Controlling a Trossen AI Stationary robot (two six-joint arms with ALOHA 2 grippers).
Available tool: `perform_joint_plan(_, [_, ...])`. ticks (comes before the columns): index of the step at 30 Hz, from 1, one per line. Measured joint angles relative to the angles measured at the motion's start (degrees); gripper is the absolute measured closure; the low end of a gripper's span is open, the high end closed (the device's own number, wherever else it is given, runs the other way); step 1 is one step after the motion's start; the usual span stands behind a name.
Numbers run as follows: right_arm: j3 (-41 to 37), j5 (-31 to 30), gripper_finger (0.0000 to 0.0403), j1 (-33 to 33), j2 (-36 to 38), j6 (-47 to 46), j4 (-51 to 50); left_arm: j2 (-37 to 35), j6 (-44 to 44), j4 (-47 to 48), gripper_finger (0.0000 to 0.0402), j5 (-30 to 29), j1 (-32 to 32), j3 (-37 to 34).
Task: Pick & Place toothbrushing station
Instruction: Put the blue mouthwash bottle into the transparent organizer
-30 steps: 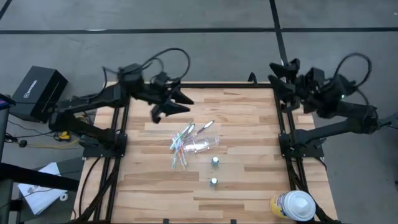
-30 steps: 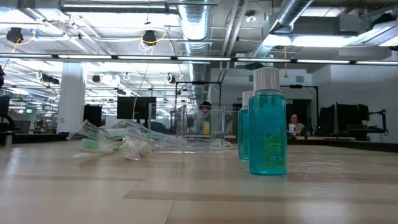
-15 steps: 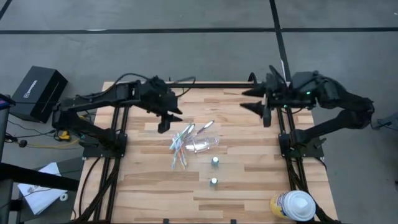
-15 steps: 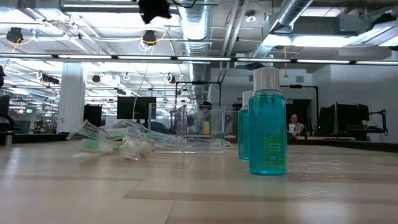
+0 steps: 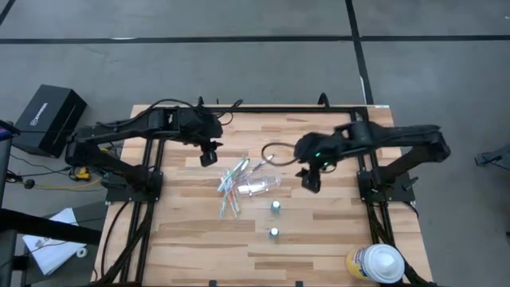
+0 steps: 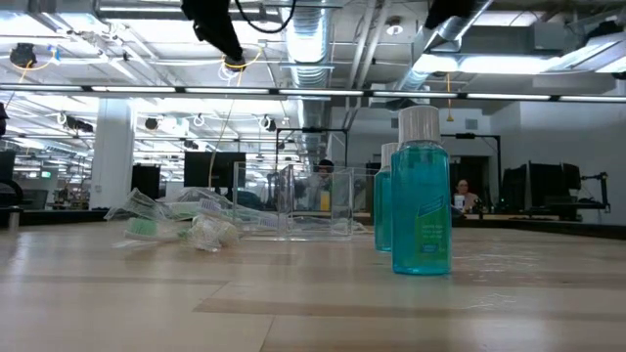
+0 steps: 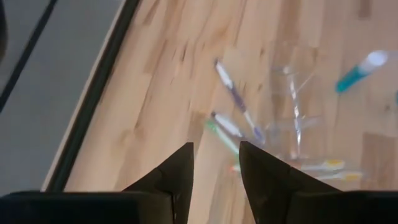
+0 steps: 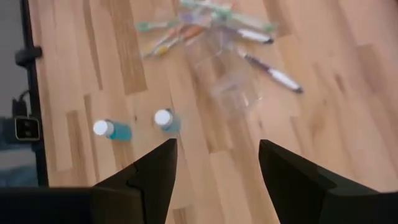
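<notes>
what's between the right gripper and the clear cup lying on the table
Nothing visible. The right gripper hangs open above bare wood just beside the clear cup; the toothbrushes lie on the cup's far side and the two bottles stand off the path.

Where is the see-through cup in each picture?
High view: clear cup lying mid-table.
Low view: centre, behind the teal bottles.
Left wrist view: faint, upper right.
Right wrist view: upper middle.
Shared landmark: the toothbrushes beside it.

Teal tubes [image 6: 422, 200], white caps — clear cup [image 5: 259, 186] — pastel toothbrushes [image 5: 232, 185] — light wood-plank table [image 5: 319, 231].
</notes>
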State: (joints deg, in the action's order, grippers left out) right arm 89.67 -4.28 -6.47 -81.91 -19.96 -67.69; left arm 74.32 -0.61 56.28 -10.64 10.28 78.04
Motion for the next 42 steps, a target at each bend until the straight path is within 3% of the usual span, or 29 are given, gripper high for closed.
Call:
perform_joint_plan(9, [0.0, 0.05, 0.0187, -4.69, -7.57, -5.59, -0.76, -0.2, 4.4, 1.81, 0.0259, -1.39, 1.73, -9.57])
perform_joint_plan(17, [0.01, 1.7, 0.0206, -6.53, -12.57, -11.92, 6.39, -0.52, 5.61, 0.0, 0.0245, -1.37, 3.31, -16.18])
perform_joint_plan(27, [0.15, 4.69, 0.0238, -6.39, -16.68, -15.71, 9.78, -10.21, 7.36, -7.87, 0.0242, 1.16, 6.6, -25.81])
perform_joint_plan(33, [-0.01, 4.7, 0.0235, -4.69, -18.89, -16.07, 10.17, -16.84, 9.04, -7.85, 0.0242, 1.45, 7.35, -30.02])
perform_joint_plan(42, [0.14, 7.56, 0.0215, -1.99, -22.34, -16.52, 12.36, -21.16, 12.07, -8.31, 0.0241, 2.25, 6.95, -32.99])
